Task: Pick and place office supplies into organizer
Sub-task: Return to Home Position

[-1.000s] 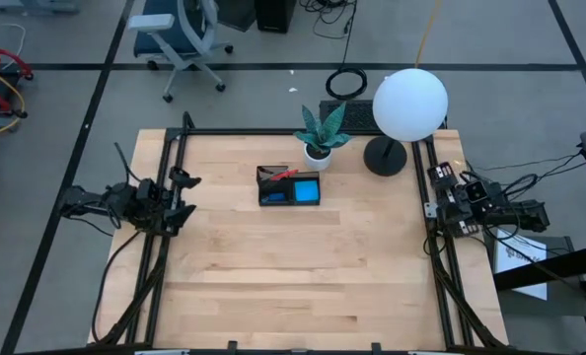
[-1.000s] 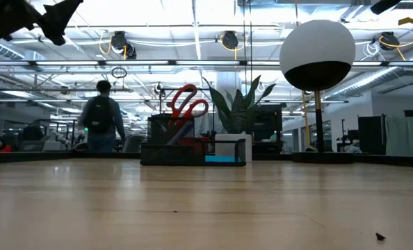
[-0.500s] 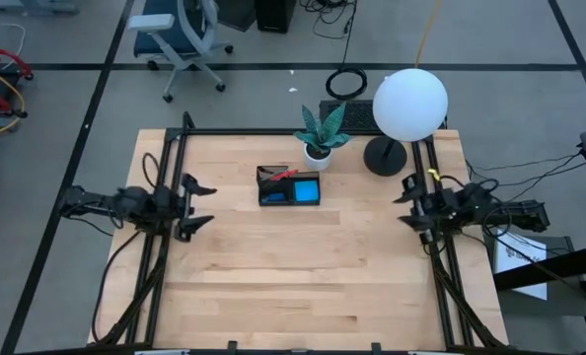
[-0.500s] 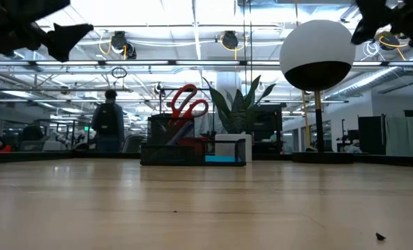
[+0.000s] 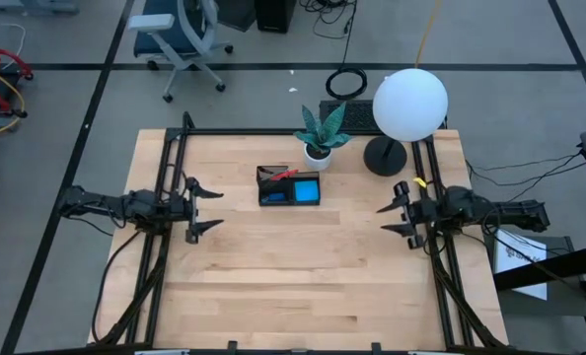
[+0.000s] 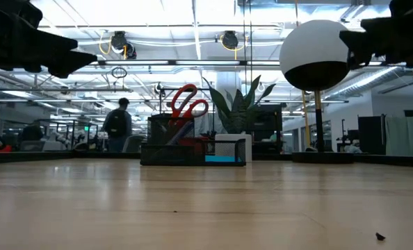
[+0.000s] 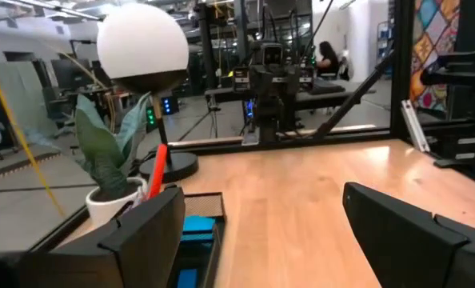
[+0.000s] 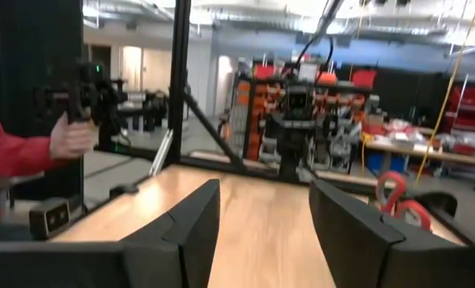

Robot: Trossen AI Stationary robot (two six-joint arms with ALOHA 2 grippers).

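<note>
Left gripper (image 5: 206, 207) hangs over table (image 5: 293, 276) at its left edge, jaws apart, empty; right gripper (image 5: 390, 212) opp. at right edge, jaws apart too. Center-back, organizer (image 5: 263, 200) sits by plant pot (image 5: 318, 152) — scissors (image 5: 285, 175) and blue pad (image 5: 306, 189) inside. Low view: scissors stand handles-up. Left wrist: blue pad in tray, probably flat. Right wrist: scissors' red handles off to the right.
</note>
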